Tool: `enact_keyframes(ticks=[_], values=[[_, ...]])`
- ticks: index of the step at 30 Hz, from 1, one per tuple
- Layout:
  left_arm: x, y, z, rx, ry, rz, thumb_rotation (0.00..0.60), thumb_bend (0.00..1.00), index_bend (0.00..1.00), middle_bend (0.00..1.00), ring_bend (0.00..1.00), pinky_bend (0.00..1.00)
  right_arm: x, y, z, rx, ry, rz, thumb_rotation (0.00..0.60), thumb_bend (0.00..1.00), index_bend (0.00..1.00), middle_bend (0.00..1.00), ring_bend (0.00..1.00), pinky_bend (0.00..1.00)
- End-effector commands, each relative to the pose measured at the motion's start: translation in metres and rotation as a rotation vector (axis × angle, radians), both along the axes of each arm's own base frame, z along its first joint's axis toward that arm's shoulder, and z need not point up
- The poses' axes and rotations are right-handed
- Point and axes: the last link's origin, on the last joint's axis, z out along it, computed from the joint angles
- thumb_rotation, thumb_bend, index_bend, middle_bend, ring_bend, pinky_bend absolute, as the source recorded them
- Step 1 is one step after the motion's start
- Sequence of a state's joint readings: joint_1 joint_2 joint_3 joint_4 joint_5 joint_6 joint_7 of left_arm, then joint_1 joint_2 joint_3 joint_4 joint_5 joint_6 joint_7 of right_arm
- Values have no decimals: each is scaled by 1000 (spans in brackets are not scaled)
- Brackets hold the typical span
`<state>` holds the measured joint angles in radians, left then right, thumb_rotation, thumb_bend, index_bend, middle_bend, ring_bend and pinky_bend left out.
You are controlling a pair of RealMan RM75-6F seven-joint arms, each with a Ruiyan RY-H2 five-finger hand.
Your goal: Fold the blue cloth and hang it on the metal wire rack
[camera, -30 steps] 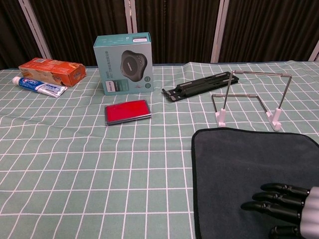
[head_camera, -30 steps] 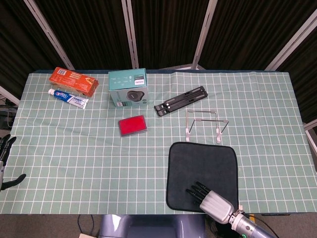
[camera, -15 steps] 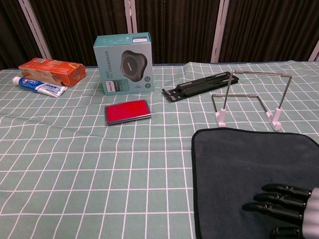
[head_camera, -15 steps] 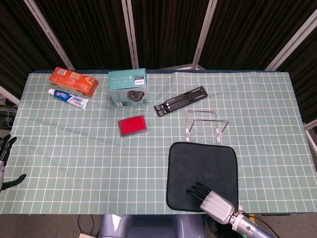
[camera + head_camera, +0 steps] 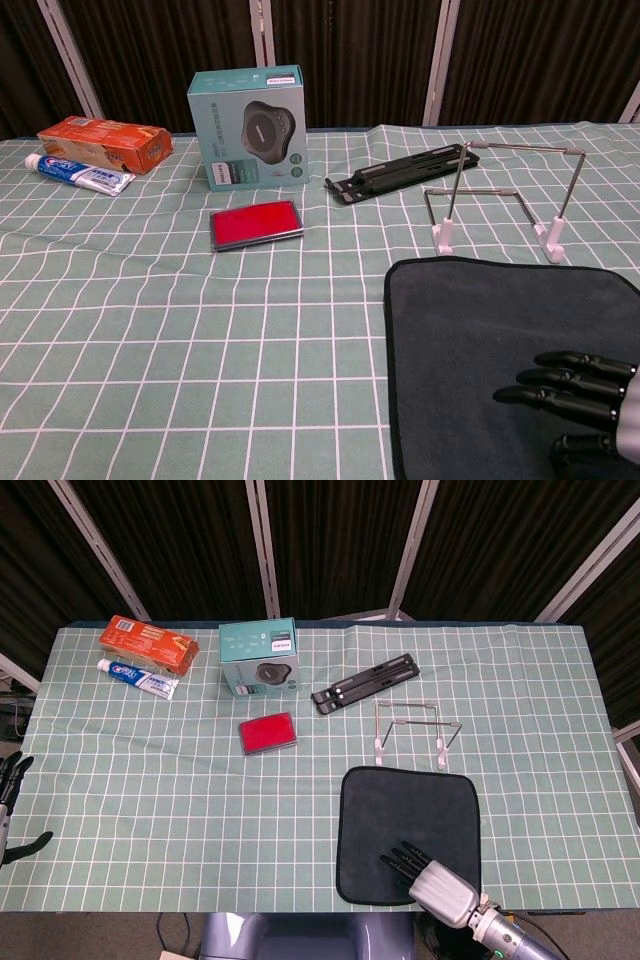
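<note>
— Nearest? Right robot hand (image 5: 432, 876), fingers spread flat over the cloth (image 5: 400, 815), grasping nothing. Left robot hand (image 5: 10, 805) off the counter (image 5: 150, 780) edge, released.
— Beyond? Rack (image 5: 413, 733) just behind. Farther, "Crest" toothpaste (image 5: 138, 676); box (image 5: 260, 657) print unreadable.

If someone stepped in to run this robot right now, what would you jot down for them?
Right hand: fingers extended over the near part of the cloth, holding nothing.
Left hand: off the table's left edge, idle and empty.
Cloth: flat, unfolded, at the near edge.
Rack: empty, just beyond the cloth.
Done: nothing yet.
Left: fold the cloth, hang it on the rack.
</note>
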<state>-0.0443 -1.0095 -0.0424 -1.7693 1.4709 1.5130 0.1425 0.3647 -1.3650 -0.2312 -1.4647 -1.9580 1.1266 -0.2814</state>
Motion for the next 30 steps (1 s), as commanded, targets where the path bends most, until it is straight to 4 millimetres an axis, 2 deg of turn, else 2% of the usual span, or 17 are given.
enact_keyframes(ticks=[1,18,26,30], values=[[0,0,0,-1,0,0,600,0,0,0,0,0,0,-1,1,-10,-8,0,600,297,384,0,0,0],[0,-1,0,-3,-1,-1,600,0,0,0,0,0,-2,-5,5,-94,-58,24,600,319,409,0,0,0],[0,0,0,-3,-2,-1,600,0,0,0,0,0,-4,-7,7,-121,-59,20,600,354,506,0,0,0],[1,-1,-1,-5,-3,-3,600,0,0,0,0,0,-5,-6,6,-115,-52,17,600,384,511,0,0,0]])
